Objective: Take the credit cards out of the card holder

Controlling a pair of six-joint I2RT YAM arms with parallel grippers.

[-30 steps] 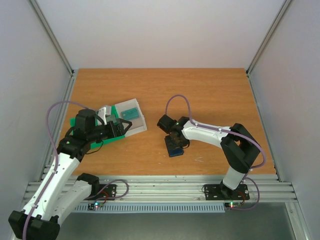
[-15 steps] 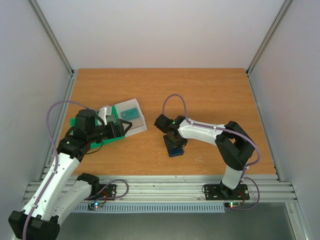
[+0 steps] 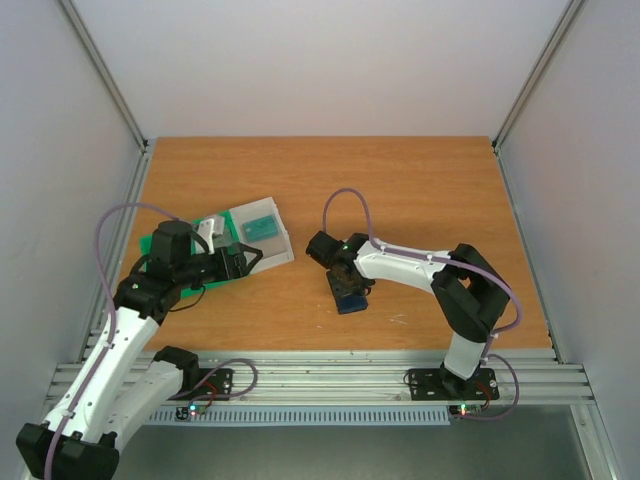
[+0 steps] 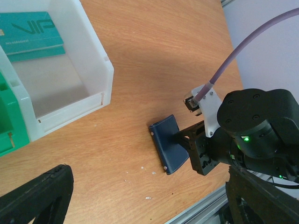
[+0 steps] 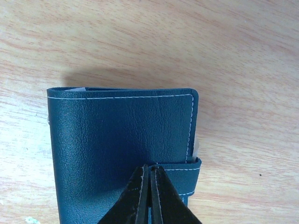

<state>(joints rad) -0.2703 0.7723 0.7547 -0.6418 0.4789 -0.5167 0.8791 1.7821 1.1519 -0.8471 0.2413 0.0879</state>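
Observation:
The card holder (image 3: 350, 298) lies closed on the table, dark navy with white stitching; it also shows in the left wrist view (image 4: 168, 147) and fills the right wrist view (image 5: 121, 135). A pale card edge (image 5: 195, 145) peeks out beside its strap (image 5: 184, 173). My right gripper (image 3: 345, 284) (image 4: 177, 138) (image 5: 149, 168) is shut, its tips touching the holder at the strap's free end. Two teal credit cards (image 3: 261, 226) (image 4: 30, 35) lie in the white bin. My left gripper (image 3: 245, 258) (image 4: 148, 171) is open and empty, left of the holder beside the bins.
The white bin (image 3: 283, 255) (image 4: 70, 112) and the green bin (image 3: 158, 244) (image 4: 9, 126) stand side by side at the left. The table's metal front rail (image 3: 320, 375) runs just past the holder (image 4: 205, 207).
My right gripper has shifted slightly left over the card holder and its elbow has drawn in. My left gripper has pulled back a little. The holder has barely moved.

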